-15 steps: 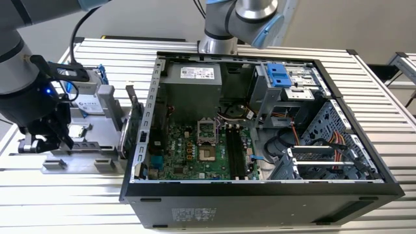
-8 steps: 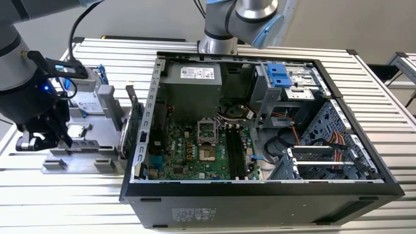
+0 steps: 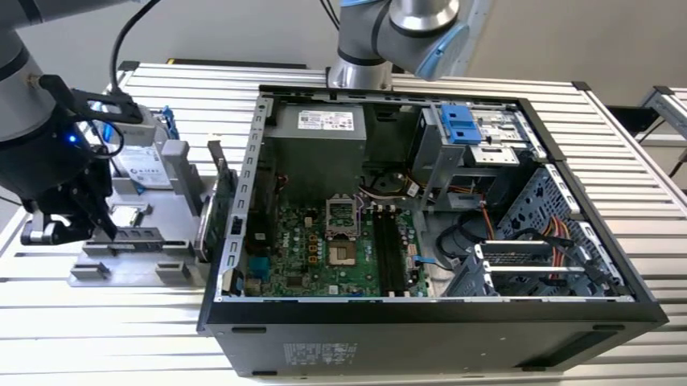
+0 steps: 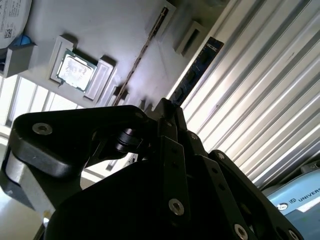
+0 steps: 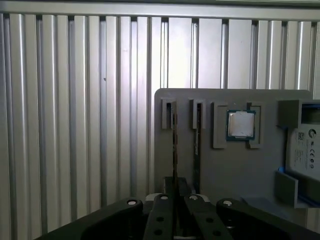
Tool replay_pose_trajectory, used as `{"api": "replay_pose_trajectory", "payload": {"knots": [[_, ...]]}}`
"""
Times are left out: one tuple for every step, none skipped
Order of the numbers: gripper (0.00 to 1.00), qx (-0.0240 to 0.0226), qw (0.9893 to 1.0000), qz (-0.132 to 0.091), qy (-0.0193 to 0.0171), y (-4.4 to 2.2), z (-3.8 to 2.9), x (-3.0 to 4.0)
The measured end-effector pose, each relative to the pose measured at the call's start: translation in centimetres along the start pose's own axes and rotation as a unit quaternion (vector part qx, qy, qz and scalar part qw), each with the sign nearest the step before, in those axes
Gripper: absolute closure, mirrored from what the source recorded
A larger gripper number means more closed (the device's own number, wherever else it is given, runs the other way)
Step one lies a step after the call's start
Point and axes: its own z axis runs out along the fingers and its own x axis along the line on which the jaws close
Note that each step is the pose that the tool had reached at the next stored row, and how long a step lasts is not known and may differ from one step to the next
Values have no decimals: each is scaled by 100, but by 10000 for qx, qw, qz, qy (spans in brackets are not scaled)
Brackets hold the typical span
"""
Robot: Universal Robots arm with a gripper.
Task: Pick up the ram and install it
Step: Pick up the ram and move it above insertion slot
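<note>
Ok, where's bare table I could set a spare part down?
Free: ribbed table in front of the gray fixture, and the strip on the exterior view's right of the case. Crowded: the fixture, with chip and hard drive.

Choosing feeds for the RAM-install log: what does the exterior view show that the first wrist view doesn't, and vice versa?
Exterior view: the open PC case, its motherboard, the arm. First wrist view: the ram edge-on in its slot. Both: the gripper at the grey tray, the silver chip, the hard drive, the slatted table.
</note>
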Motion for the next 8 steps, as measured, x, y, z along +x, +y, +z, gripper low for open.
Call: {"api": "replay_pose_trajectory", "payload": {"knots": [[100, 0, 10000, 0, 0, 0, -7, 0], [100, 0, 10000, 0, 0, 0, -14, 0], [100, 1, 10000, 0, 0, 0, -21, -1], [100, 0, 10000, 0, 0, 0, -28, -1], [100, 0, 10000, 0, 0, 0, -36, -1], [100, 0, 10000, 0, 0, 0, -43, -1], [100, 0, 10000, 0, 0, 0, -53, -1], [100, 0, 10000, 0, 0, 0, -60, -2]]}}
